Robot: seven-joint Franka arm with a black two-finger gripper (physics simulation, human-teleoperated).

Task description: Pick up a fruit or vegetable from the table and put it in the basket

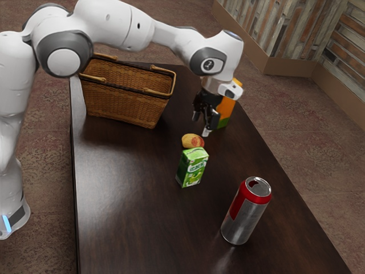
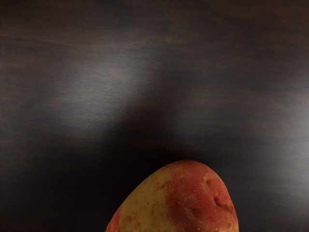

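Observation:
My gripper point(image 1: 201, 125) is low over the table, its two fingers apart with nothing seen between them. Just below it in the exterior view, a yellow-and-red fruit or vegetable point(image 1: 193, 141) lies on the dark table, behind the green carton. The wrist view has the same mottled fruit or vegetable point(image 2: 178, 200) close under my hand. A brown wicker basket point(image 1: 122, 95) with raised handles stands toward the exterior view's upper left; its inside is mostly hidden.
A green juice carton point(image 1: 192, 168) stands beside the fruit or vegetable. Behind my gripper is an orange-and-green carton point(image 1: 226, 109). A red-and-silver can point(image 1: 246, 211) stands nearer the camera on the dark table point(image 1: 131, 211).

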